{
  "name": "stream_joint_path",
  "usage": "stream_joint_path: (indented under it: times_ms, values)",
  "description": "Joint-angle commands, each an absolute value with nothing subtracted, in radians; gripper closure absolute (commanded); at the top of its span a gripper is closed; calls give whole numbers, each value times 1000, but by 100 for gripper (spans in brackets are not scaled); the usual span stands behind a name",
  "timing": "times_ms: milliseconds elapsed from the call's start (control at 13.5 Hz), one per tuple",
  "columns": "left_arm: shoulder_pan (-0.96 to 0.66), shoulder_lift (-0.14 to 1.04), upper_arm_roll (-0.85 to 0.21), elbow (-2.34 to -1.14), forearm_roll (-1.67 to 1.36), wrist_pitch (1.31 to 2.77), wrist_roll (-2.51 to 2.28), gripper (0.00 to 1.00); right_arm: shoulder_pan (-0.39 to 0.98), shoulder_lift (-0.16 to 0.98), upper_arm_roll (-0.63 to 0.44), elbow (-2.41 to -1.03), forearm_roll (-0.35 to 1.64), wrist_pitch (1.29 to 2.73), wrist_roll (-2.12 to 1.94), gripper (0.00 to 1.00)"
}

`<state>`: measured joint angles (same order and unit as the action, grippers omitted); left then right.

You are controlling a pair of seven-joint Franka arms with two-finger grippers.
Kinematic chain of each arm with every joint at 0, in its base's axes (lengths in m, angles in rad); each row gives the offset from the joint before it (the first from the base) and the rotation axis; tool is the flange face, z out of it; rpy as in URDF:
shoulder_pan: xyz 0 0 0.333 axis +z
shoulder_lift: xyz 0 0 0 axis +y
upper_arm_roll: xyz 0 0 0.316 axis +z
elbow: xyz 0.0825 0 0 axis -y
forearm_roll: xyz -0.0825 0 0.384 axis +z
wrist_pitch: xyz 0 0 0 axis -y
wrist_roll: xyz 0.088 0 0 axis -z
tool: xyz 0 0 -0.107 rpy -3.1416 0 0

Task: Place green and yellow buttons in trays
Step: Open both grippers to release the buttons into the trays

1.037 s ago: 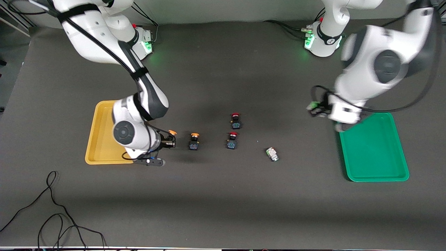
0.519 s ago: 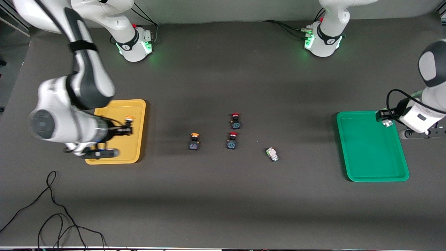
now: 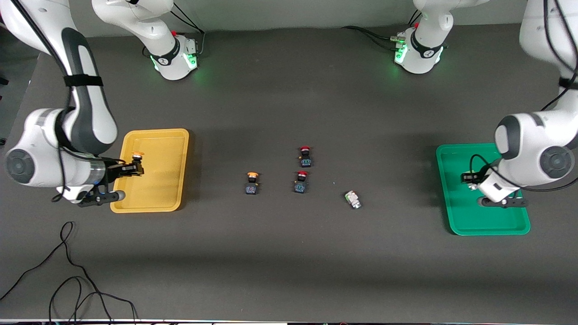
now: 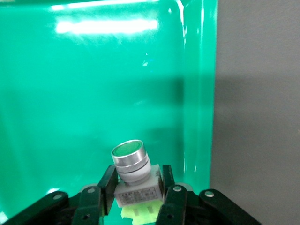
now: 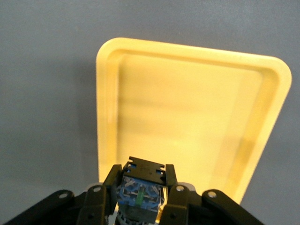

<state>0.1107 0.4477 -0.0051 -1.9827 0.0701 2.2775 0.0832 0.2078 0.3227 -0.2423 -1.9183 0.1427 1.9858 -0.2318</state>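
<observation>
**Operator:** Report the status of both end effectors.

**Inspector:** The right gripper (image 3: 132, 168) is over the yellow tray (image 3: 156, 201), which lies near the table edge at the right arm's end. Its fingers pinch a yellow-capped button (image 3: 136, 155) by the black-and-blue body (image 5: 140, 185). The left gripper (image 3: 469, 179) is over the green tray (image 3: 478, 223), which lies near the edge at the left arm's end. Its fingers (image 4: 108, 183) are clamped on the white body of a green button (image 4: 131, 159) (cap tilted away from the wrist).

**Operator:** Location of the remaining parts?

**Inspector:** Four switches rest on the dark table (image 3: 289, 262) around its middle, well apart from both trays. A second yellow-capped button (image 3: 252, 183) stands toward the right arm's end. Two red-capped switches stand beside it, one (image 3: 305, 156) farther from the front camera and one (image 3: 301, 181) nearer. A second green button (image 3: 352, 199) lies on its side toward the left arm's end (nearest of the four to the front edge).

**Operator:** Tray contents?

**Inspector:** In both wrist views, each tray floor appears bare beneath the held part.
</observation>
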Motion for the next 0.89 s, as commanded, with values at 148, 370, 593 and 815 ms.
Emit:
stream_joint_path:
  times_ms: [148,370,593,815]
  values:
    - [138,495,-12,-1997,86,2377,158,68,241,337,-247,-2106,158,2271,-259,100]
    - [153,480,-14,-1990,86,2362,183,3,267,373,-242,-2157,158,2382,-258,100]
    - [181,402,-20,-1961,80,2257,190,1,270,393,-241,-2157,158,2404,-259,100]
    - [166,341,-26,-1832,69,2049,192,1,270,396,-241,-2157,158,2404,-259,34]
